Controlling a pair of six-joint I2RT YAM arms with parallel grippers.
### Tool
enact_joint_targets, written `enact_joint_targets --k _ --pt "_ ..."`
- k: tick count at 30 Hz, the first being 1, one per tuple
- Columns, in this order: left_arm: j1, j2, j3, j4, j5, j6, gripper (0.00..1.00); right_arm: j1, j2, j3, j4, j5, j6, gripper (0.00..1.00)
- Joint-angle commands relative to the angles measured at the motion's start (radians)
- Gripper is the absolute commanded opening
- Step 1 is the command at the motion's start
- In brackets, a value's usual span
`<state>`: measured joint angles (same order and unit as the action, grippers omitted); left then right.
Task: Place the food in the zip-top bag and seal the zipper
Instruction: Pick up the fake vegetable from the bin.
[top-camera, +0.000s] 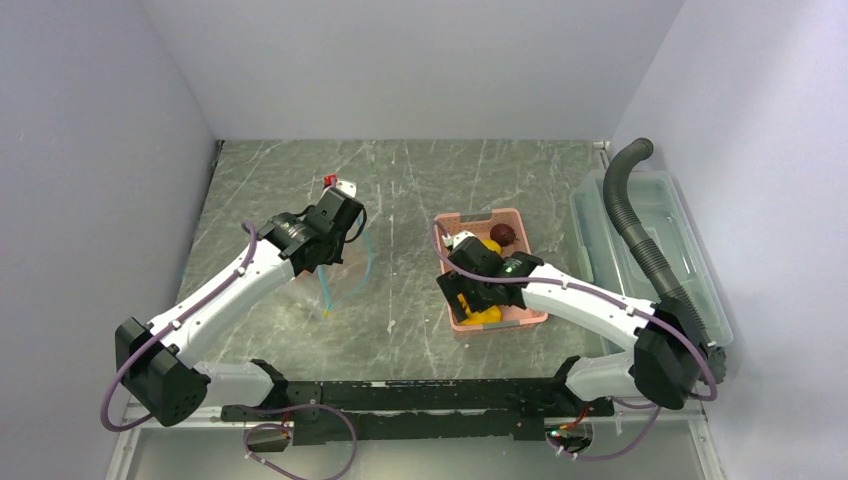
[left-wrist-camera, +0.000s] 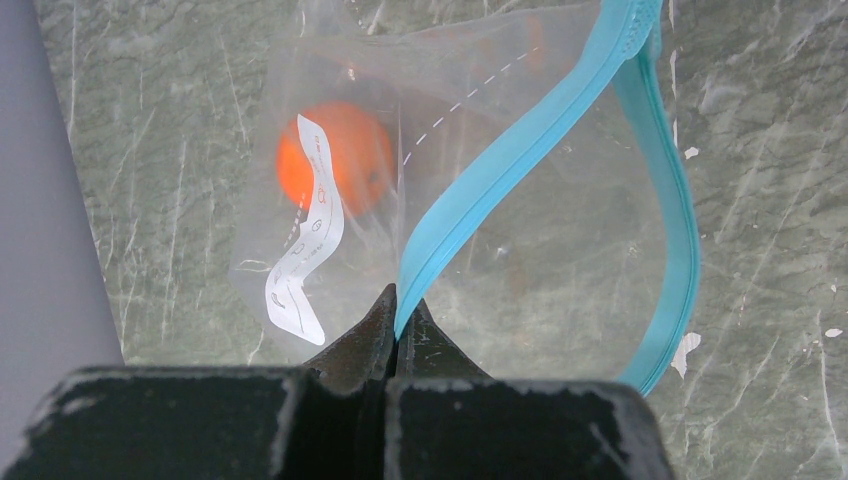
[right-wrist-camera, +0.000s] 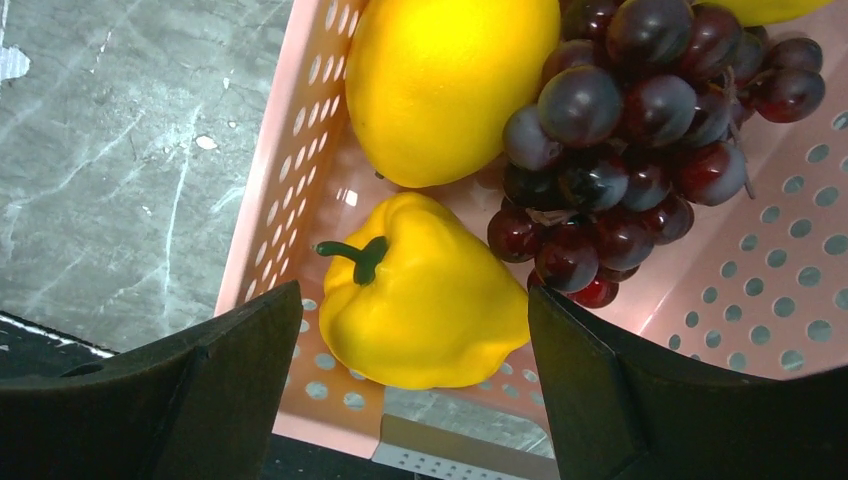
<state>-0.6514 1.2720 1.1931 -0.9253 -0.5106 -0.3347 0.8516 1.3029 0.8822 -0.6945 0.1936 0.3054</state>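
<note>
The top edge of the right wrist view cuts off the round yellow fruit (right-wrist-camera: 450, 80) and the grapes (right-wrist-camera: 640, 130). From above, the right arm (top-camera: 580, 295) hides most of the pink basket's (top-camera: 478, 215) contents. A white label (left-wrist-camera: 312, 230) covers part of the orange fruit (left-wrist-camera: 360, 150) in the bag (left-wrist-camera: 560, 260).

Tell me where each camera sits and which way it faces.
Top external: above and behind the arm bases, looking down on the grey marbled table; the white left arm and right arm show.
Left wrist: on the left arm, facing the clear floppy zip-top bag, round orange fruit seen through it; black jaws shut on the teal-blue zipper strip.
Right wrist: on the right arm, facing the pink perforated plastic basket and yellow toy pepper; open jaws frame it.
Shared: top and right wrist both show the basket.
</note>
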Motion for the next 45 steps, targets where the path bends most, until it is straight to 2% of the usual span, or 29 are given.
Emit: enact_joint_targets --k 1,20,23,27,34,42,45 --pt "0.003 -0.023 0.001 0.009 0.012 -0.001 0.0 -0.003 0.026 0.026 0.015 -0.016 -0.018 0.87" --pt "0.003 -0.018 0.003 0.007 0.016 0.0 0.0 -0.003 0.138 0.043 -0.085 0.055 0.088 0.87" --pt "0.002 -0.02 0.003 0.006 0.016 0.0 0.0 -0.003 0.151 0.043 -0.091 0.072 0.119 0.82" --pt "0.003 -0.022 0.003 0.007 0.016 0.0 0.0 -0.003 0.155 0.044 -0.097 0.109 0.169 0.69" --pt "0.003 -0.025 0.003 0.007 0.014 -0.001 0.0 -0.014 0.113 0.061 -0.12 0.186 0.234 0.53" --pt "0.002 -0.026 0.003 0.006 0.014 -0.002 0.0 -0.061 0.029 0.056 -0.129 0.248 0.266 0.37" --pt "0.003 -0.025 0.003 0.006 0.015 -0.003 0.0 -0.075 -0.007 0.057 -0.122 0.25 0.275 0.36"
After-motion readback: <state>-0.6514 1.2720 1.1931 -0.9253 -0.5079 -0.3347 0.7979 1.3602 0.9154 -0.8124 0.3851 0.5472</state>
